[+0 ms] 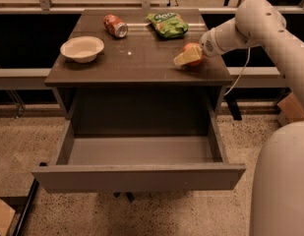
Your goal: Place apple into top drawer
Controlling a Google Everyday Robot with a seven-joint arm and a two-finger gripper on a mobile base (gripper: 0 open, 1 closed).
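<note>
Apple [194, 49] on brown tabletop [141, 60] at the gripper [187, 58], grip unclear; top drawer [136, 177] open.

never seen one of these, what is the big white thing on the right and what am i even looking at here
The big white thing is a robot arm, and it ends in a gripper for picking things up. There is just one picture, looking down from the front at a dark cabinet; where the camera sits is not known. On the cabinet top lie a white bowl, a red soda can, a green snack bag and an apple. The gripper is right at the apple, near the right edge of the top; whether it already has hold of it cannot be told. Below, the top drawer stands pulled open, and the apple is meant to go in there.
</note>
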